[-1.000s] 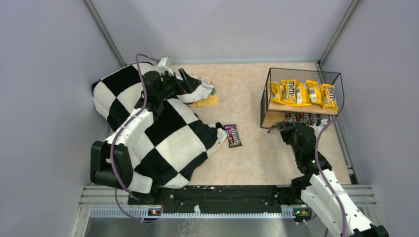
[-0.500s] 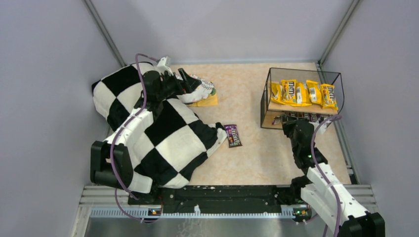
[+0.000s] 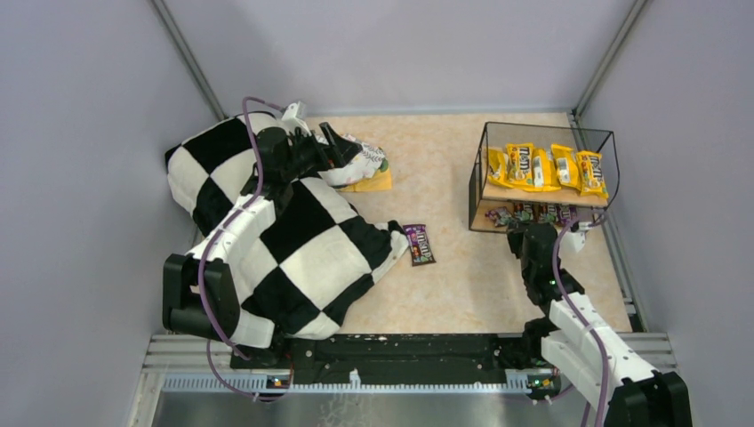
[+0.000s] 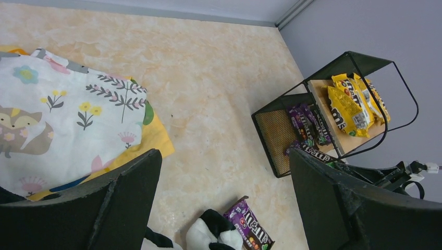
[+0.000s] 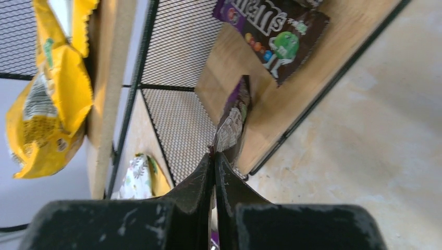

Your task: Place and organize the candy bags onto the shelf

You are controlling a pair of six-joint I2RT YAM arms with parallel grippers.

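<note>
Moved in closer, our right end effector [image 5: 213, 156] pinches one dark purple bag [image 5: 232, 117] at the lower tier of the shelf [image 3: 477, 191], far-right corner of the bench [image 3: 445, 285]. Upper tier: four or five yellow bags [image 3: 522, 165]. One stray dark purple bag [image 3: 420, 244] lies mid-bench; our left end effector [image 4: 225, 156] gapes wide.

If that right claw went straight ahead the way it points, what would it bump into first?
The dark purple glossy candy packet standing on edge at the right gripper's shut tips; behind it, probably the black wire shelf's mesh wall.

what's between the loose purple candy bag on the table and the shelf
nothing but bare beige tabletop lies between the loose purple candy bag and the shelf; the top external view shows that stretch plainly
</note>
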